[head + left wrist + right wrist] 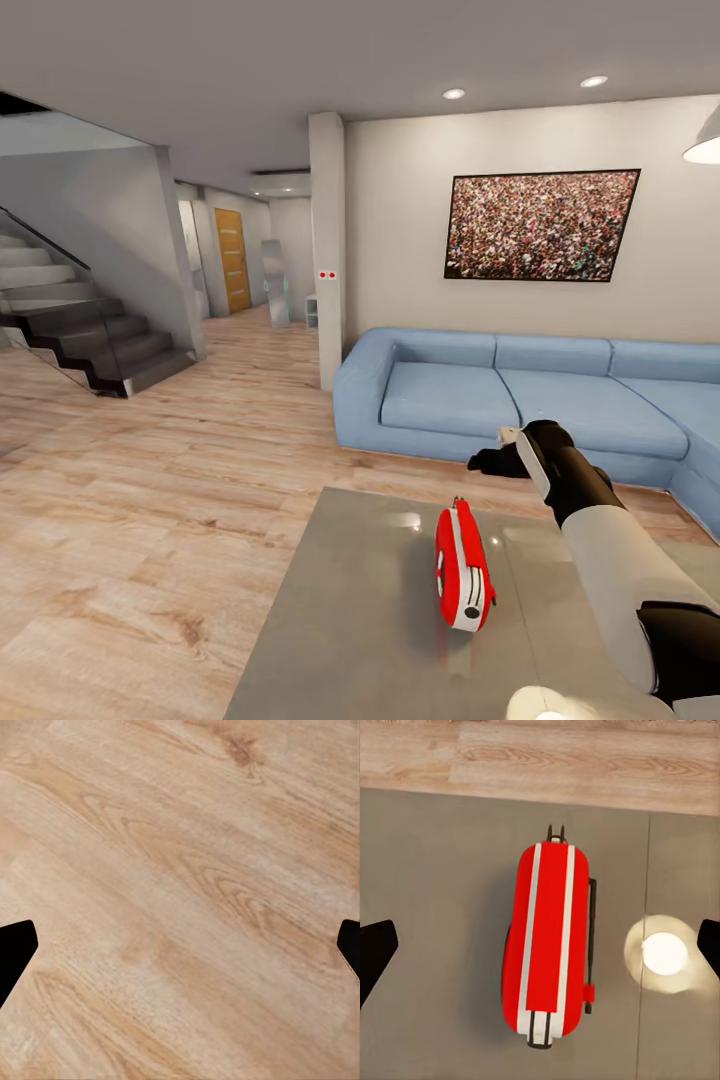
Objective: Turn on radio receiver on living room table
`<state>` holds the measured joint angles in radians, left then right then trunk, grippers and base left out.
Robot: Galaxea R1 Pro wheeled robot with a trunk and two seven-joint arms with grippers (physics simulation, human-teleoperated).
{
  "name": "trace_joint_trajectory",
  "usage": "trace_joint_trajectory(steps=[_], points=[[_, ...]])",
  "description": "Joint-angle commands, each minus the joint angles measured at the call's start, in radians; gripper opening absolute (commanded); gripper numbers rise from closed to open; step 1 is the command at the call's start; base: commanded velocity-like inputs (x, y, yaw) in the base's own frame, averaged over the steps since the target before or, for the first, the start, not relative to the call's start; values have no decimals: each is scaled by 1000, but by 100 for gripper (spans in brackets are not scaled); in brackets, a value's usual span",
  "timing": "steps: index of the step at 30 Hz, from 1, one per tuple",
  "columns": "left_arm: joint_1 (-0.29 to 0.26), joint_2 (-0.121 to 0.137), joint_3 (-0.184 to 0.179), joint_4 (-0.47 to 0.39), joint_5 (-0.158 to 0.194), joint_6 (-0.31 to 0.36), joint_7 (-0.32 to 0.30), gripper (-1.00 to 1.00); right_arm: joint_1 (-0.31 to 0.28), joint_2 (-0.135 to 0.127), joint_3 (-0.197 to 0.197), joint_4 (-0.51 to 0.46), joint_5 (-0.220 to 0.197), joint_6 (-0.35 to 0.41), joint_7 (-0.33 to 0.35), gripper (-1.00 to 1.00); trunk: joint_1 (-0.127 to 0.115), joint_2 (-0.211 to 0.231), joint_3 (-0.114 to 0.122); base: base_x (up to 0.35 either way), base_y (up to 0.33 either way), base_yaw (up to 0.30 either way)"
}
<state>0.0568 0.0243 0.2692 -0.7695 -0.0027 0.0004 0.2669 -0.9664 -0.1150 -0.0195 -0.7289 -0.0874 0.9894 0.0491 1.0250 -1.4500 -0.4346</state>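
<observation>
There is one radio receiver (463, 566), red with white bands, and it stands on one desk (330, 640), directly under the right end effector (540, 945). One blue sofa (520, 400) is beyond this end effector, and one framed crowd photo (541, 225) hangs on the wall above the sofa. In the ceiling I count two round lights (453, 94). One staircase (90, 340) and one orange door (233, 260) are far away from it.

Glossy grey table (380, 620) on wood floor (150, 500) — red radio receiver (462, 567) lying on top.
</observation>
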Motion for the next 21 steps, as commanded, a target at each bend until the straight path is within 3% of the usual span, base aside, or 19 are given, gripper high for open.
trace_joint_trajectory(steps=[1,6,21], points=[[0,0,0,0,0,-2,0,100,0,0,0,1,0,0,0,100,0,0,0,279,0,0],[0,0,1,1,0,-5,0,100,0,0,1,3,-2,0,0,100,0,0,0,134,0,0],[0,0,1,1,0,-5,0,100,0,0,2,6,-2,0,-5,100,0,0,0,7,0,0]])
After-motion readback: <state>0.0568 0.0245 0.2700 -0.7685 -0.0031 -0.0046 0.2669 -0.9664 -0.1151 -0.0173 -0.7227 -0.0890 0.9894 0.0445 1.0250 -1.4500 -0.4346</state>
